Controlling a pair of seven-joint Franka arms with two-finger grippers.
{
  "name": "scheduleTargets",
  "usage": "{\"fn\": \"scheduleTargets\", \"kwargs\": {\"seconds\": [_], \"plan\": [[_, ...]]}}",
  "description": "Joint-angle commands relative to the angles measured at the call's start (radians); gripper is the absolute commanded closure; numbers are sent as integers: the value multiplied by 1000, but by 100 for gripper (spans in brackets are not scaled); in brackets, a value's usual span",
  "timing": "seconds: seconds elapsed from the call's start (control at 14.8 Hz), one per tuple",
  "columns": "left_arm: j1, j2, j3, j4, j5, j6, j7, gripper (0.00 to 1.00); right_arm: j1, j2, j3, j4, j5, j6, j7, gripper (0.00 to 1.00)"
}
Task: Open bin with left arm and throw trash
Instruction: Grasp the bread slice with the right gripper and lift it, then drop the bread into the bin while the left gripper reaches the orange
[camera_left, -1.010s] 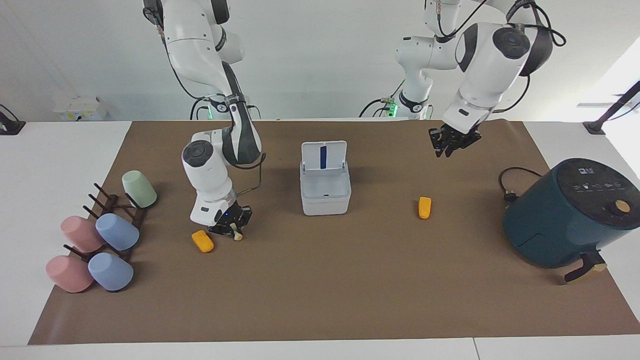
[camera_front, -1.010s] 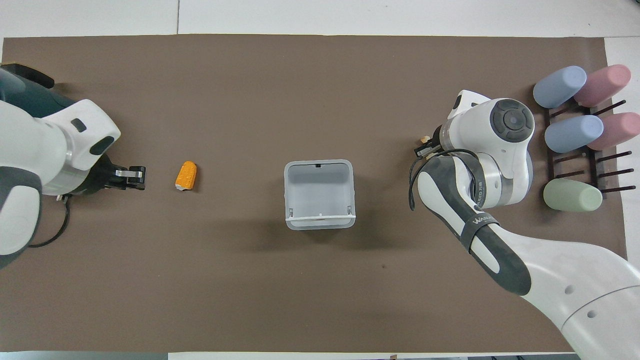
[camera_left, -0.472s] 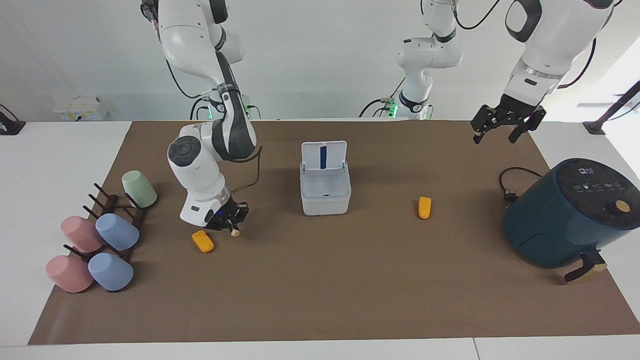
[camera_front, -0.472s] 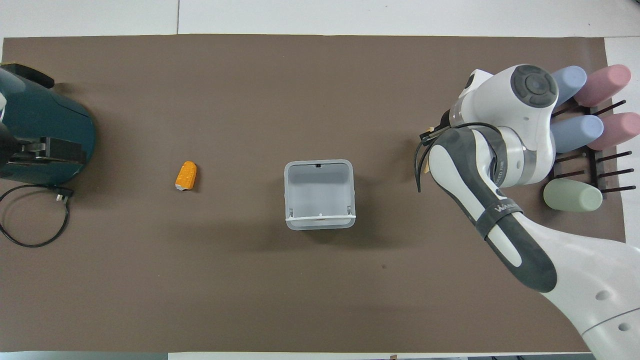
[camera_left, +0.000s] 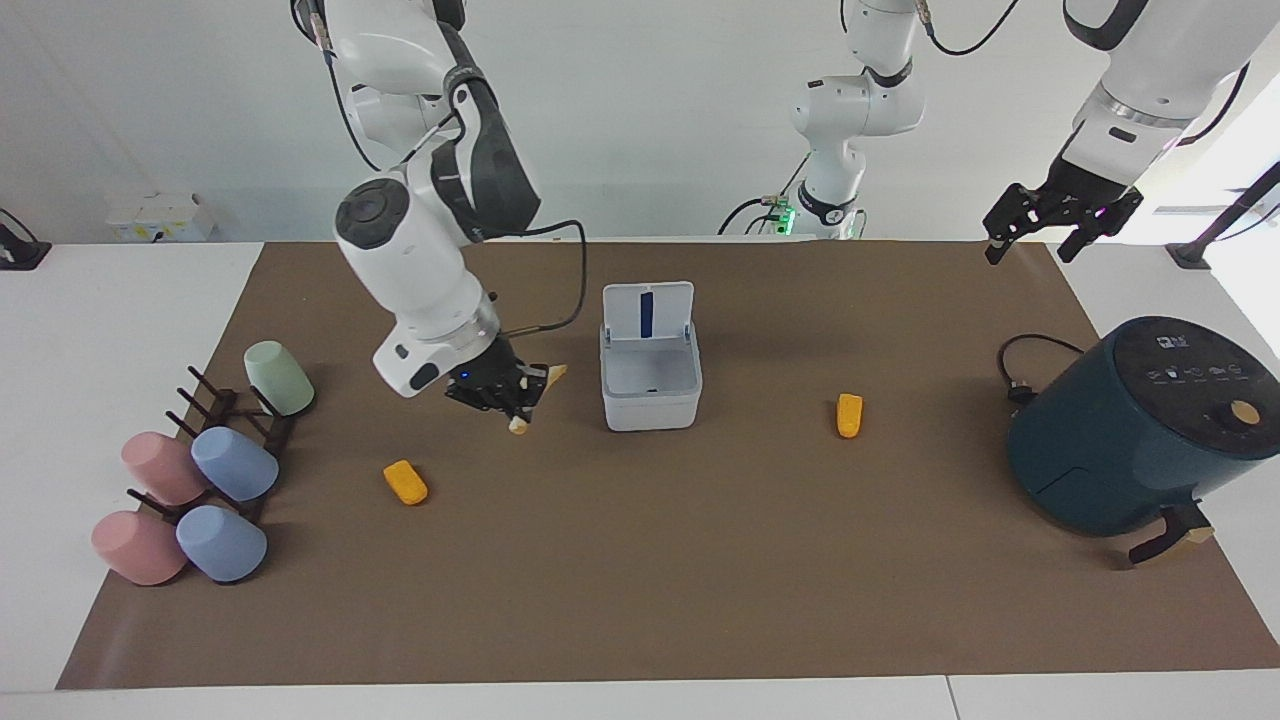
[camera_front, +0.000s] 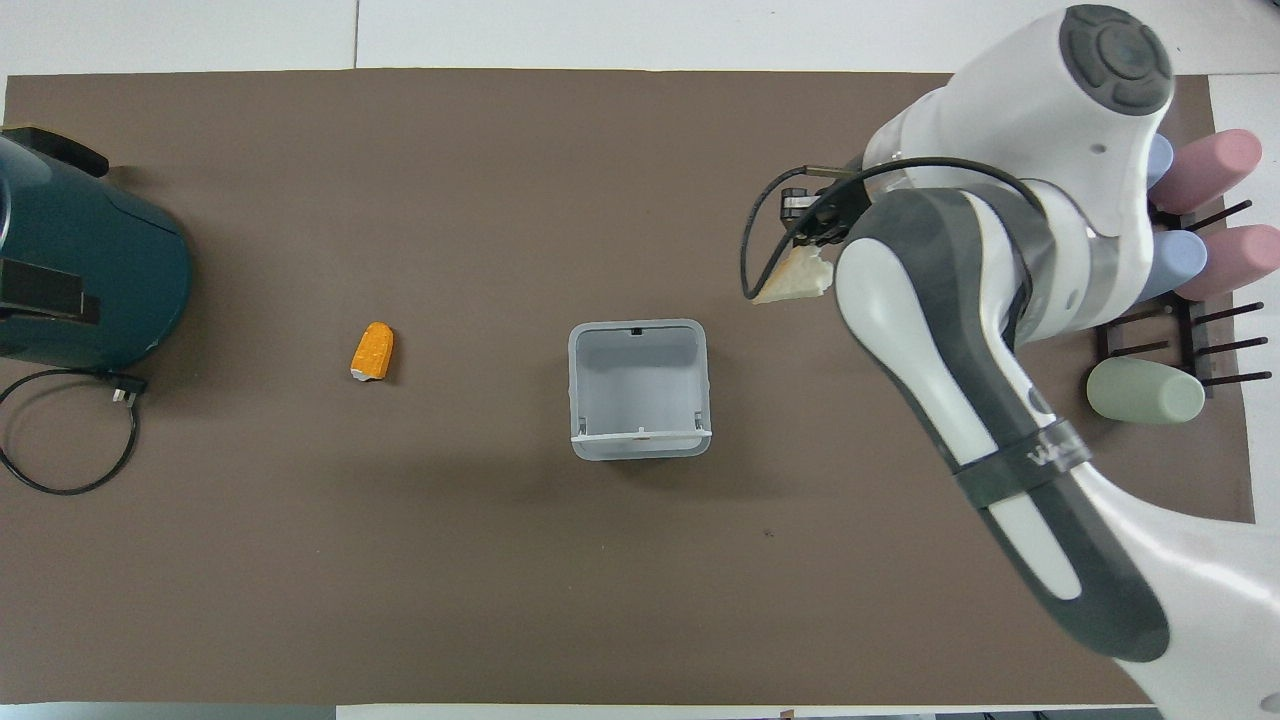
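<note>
The white bin (camera_left: 650, 388) stands mid-mat with its lid (camera_left: 648, 312) hinged up, blue stripe showing; it looks empty in the overhead view (camera_front: 640, 385). My right gripper (camera_left: 508, 395) is shut on the pale cream wedge (camera_left: 518, 425) and holds it in the air over the mat beside the bin, toward the right arm's end; the wedge also shows from overhead (camera_front: 795, 282). One orange chunk (camera_left: 405, 482) lies under that arm's reach. The other orange chunk (camera_left: 849, 415) (camera_front: 371, 350) lies toward the left arm's end. My left gripper (camera_left: 1040, 238) is open, raised high over the mat's corner.
A dark teal round appliance (camera_left: 1140, 425) (camera_front: 90, 270) with a black cord (camera_left: 1020, 370) stands at the left arm's end. A dark rack with several pastel cups (camera_left: 220, 460) (camera_front: 1170, 290) stands at the right arm's end.
My right gripper has lifted the cream wedge off the mat beside the orange chunk and carried it toward the bin. My left gripper has risen and swung out toward its end of the table.
</note>
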Motion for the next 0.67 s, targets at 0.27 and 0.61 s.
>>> {"fn": "scheduleTargets", "kwargs": {"seconds": [0.27, 0.61], "plan": [[-7, 107, -16, 39, 38, 41, 13, 0, 162, -9, -2, -74, -99, 77, 238, 100], [-64, 177, -21, -74, 32, 245, 15, 0, 241, -61, -2, -227, -108, 222, 334, 100]]}}
